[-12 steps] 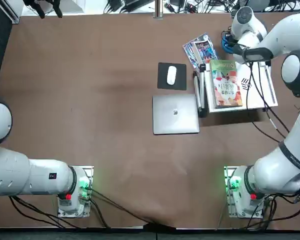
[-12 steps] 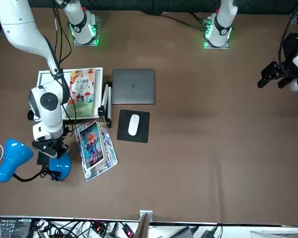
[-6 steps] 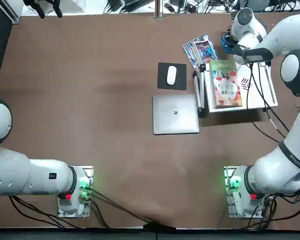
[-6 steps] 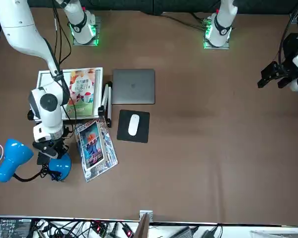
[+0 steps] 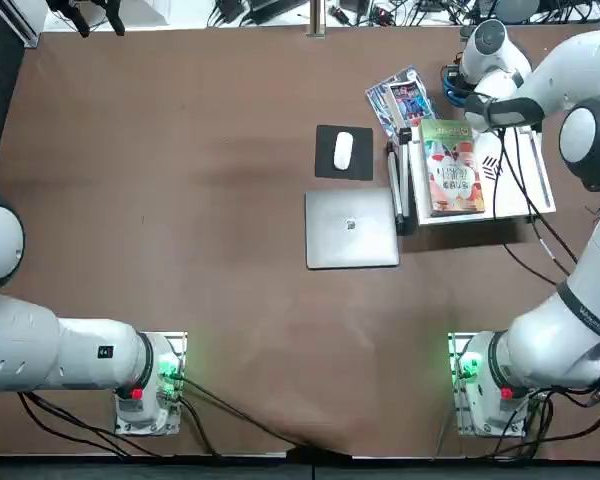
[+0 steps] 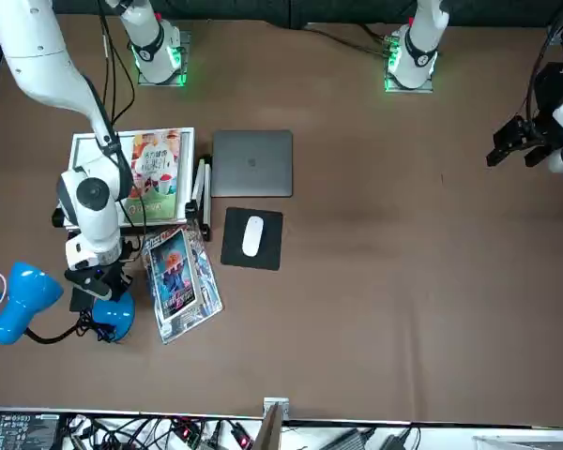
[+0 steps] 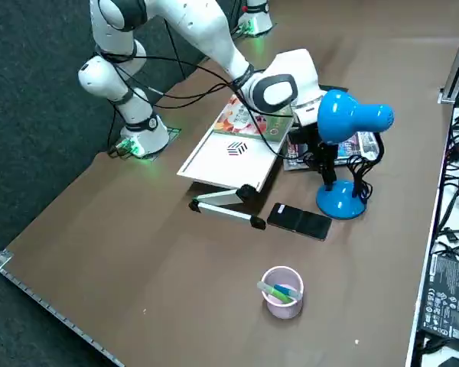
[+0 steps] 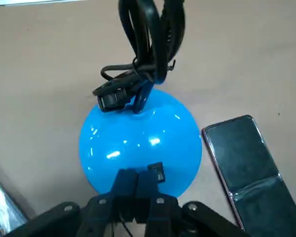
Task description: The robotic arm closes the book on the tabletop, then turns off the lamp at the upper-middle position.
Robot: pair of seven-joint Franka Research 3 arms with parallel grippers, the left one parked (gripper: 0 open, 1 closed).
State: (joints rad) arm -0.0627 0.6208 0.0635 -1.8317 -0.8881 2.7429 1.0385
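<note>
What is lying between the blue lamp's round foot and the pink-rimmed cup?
A black phone lies between the lamp's base and the cup, flat on the tabletop; the right side view shows it.

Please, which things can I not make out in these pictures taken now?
- Lamp's lit state: no view settles it; the arm covers most of it in the top view.
- Claw's contact with the switch: fingertips hide part of it in the right wrist view.
- Book's inner pages: its closed cover hides them, top view.
- Magazine: cut off by the edge, right wrist view.
</note>
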